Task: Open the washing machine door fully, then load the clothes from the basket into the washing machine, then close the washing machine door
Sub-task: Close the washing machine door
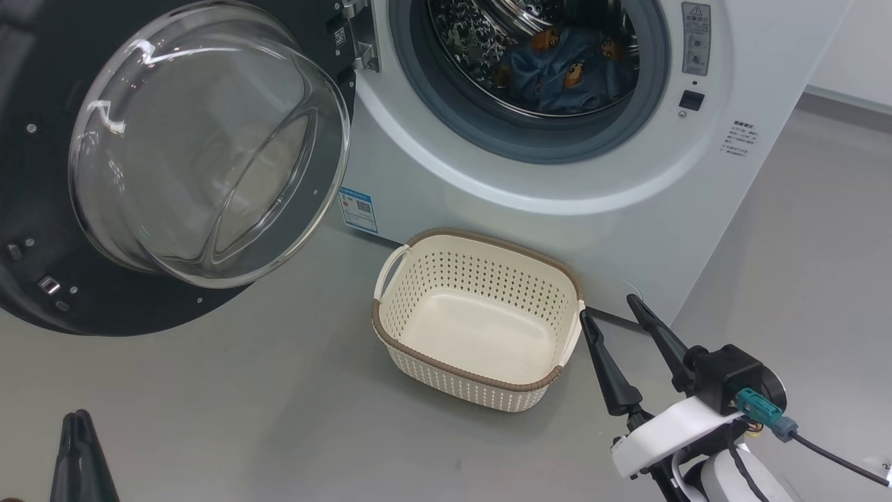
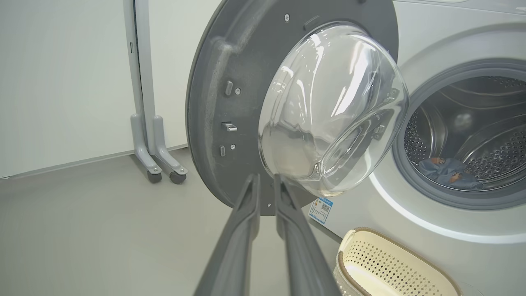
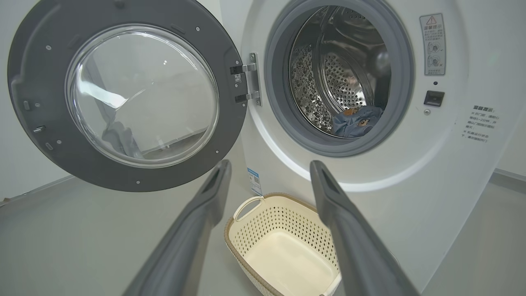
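Plainly, found the clothes (image 1: 564, 70) lying in the drum (image 1: 460, 42) of the washing machine (image 1: 557, 209), and the basket (image 1: 460, 387) empty on the floor (image 1: 279, 418) just before it. Judged the loading done and only the closing left. Saw the washing machine door (image 1: 104, 307) swung wide to the left on its hinge (image 1: 362, 42), with its inner face and glass bowl (image 1: 209, 153) turned toward the robot. Found the left gripper (image 2: 266, 177) low, just before the door's lower rim, its fingers (image 2: 242, 230) drawn nearly together with nothing between them. Found the right gripper (image 1: 608, 307) spread wide and empty beside the basket's right end, well apart from the door. Took the left arm as the nearer. Reckoned on catching the door's free edge, up and to that gripper's left, and sweeping it rightward to the opening.
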Available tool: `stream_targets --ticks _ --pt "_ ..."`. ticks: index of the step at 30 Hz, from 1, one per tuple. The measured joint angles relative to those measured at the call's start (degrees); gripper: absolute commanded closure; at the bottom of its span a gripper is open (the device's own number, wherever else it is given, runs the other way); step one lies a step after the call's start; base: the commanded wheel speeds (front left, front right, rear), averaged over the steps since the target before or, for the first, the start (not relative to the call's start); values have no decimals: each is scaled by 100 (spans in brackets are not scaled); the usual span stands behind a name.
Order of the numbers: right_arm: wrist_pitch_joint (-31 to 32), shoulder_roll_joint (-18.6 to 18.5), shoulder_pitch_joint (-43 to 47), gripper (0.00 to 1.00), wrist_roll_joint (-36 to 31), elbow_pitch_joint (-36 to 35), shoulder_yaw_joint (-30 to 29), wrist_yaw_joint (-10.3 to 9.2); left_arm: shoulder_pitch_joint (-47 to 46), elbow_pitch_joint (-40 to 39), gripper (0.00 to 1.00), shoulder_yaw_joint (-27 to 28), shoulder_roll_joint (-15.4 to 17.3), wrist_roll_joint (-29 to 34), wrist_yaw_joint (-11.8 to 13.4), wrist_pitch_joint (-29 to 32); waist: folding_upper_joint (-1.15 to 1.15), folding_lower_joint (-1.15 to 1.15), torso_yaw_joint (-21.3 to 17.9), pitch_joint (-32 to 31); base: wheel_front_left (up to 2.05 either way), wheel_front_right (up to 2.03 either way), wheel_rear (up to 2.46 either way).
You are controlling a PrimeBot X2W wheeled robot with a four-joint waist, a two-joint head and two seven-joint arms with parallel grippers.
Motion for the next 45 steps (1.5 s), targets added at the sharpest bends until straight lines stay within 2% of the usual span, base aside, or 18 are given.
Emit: stream_targets --ticks 4,9,15,18,21,24,26,27,32,37,40,45 --pt "-3 -1 0 0 15 26 -36 0 -7 -30 100 122 -1 -277 -10 0 0 0 -12 -7 0 0 0" --pt "-9 -3 1 0 34 33 -83 0 -267 -66 100 651 -20 -800 -246 0 0 0 -25 8 0 0 0" --pt "-9 -7 1 0 64 25 -92 -1 -1094 -64 100 1144 -23 -1868 -459 12 0 0 -41 90 0 0 0" --pt "-9 -27 0 0 64 20 -99 -1 -1589 -30 100 1407 70 -2538 -466 254 0 0 -55 127 0 0 0" --pt "-9 -52 0 0 64 16 -119 -1 -2129 105 100 1641 359 -3020 -466 588 0 0 -69 159 0 0 0" --pt "-9 -62 1 0 64 9 -138 -7 -2444 252 100 1796 601 -3240 -461 806 0 0 -80 176 0 0 0" --pt "-8 -67 1 0 65 -20 -175 -13 -2886 553 100 2017 887 -3589 -357 1112 0 0 -98 210 0 0 0" --pt "-8 -67 1 0 65 -20 -175 -13 -2886 553 100 2017 887 -3589 -357 1112 0 0 -98 210 0 0 0" --pt "-5 -85 4 0 66 -87 -223 -66 -3410 1213 100 2366 1061 -4230 -53 1541 0 0 -132 276 0 0 0" --pt "59 -114 3 0 63 -159 -159 -65 -3532 1728 100 2849 1359 -4645 244 1859 0 0 -249 355 0 0 0" --pt "123 -156 2 0 62 -223 -149 -65 -3630 1926 100 3088 1452 -4898 346 1960 0 0 -342 419 0 0 0" --pt "220 -283 1 0 27 -358 -175 -66 -3950 2120 100 3178 1578 -5152 397 2219 0 0 -465 583 0 0 0"
